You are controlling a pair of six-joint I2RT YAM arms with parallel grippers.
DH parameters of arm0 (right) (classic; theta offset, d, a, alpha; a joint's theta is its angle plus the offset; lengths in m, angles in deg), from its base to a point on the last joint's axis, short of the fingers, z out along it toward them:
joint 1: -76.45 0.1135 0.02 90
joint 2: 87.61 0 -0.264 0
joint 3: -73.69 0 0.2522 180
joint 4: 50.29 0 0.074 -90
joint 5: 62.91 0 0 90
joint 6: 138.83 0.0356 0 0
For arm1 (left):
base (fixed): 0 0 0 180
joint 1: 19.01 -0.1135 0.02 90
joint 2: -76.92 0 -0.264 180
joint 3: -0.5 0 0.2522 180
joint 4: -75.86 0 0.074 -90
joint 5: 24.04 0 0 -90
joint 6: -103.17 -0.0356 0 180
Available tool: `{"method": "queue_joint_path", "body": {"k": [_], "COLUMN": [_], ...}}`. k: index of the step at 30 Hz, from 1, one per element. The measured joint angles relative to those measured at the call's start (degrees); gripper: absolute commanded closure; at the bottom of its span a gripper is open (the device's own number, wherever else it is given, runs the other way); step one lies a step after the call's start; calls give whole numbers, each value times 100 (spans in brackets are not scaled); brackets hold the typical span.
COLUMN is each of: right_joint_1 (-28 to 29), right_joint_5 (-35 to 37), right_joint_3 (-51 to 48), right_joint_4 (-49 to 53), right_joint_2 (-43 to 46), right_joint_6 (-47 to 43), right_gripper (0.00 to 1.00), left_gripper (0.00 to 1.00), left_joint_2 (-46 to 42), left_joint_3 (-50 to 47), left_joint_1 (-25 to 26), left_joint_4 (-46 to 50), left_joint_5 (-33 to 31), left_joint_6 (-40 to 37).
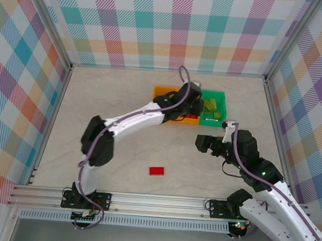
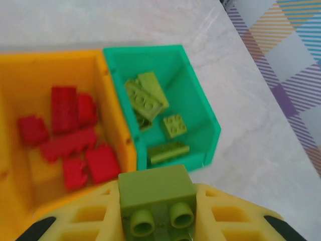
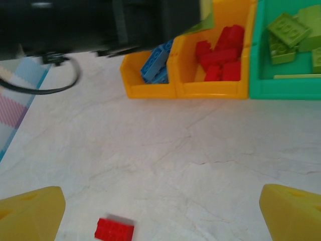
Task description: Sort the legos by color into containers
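Clenching the left gripper (image 2: 158, 213) on a lime green lego (image 2: 156, 191), studs pointing toward the wrist camera, over the near side of the bins where the green bin (image 2: 200, 95) is touching the middle orange bin (image 2: 118, 120). Showing several lime green bricks (image 2: 148, 98) lying loose in the green bin, a heap of red bricks (image 2: 70, 135) sitting in the middle orange bin, and blue bricks (image 3: 156, 63) leaning against the wall of the left-end orange bin (image 3: 148, 90). Holding the right gripper (image 3: 160, 216) spread wide, gripping nothing, above bare tabletop (image 3: 200, 150), well apart from the bins. Showing one red lego (image 1: 157, 170) lying flat and alone on the tabletop, near the front edge, between the two arms, and just beside the right gripper's left finger in its wrist view.
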Motion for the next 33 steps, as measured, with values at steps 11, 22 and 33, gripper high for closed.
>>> {"method": "queue_joint_path", "body": {"k": [11,22,33], "right_joint_1": [0,0,0], "right_joint_5": [382,402,-83], "right_joint_3": [0,0,0], "right_joint_4": [372,507,317], "right_joint_2": [157,188,-656], "right_joint_6": [199,308,55], "right_gripper": [0,0,0], "left_gripper": [54,51,51], "left_joint_2": [2769,2590,-2249], "left_joint_3": [3416,3198,-2284], "left_joint_1": [-2,-4,-11], "left_joint_4": [247,332,-1021], "left_joint_5": [-127,-20,190], "left_joint_6": [-1043,-1119,-1495]}}
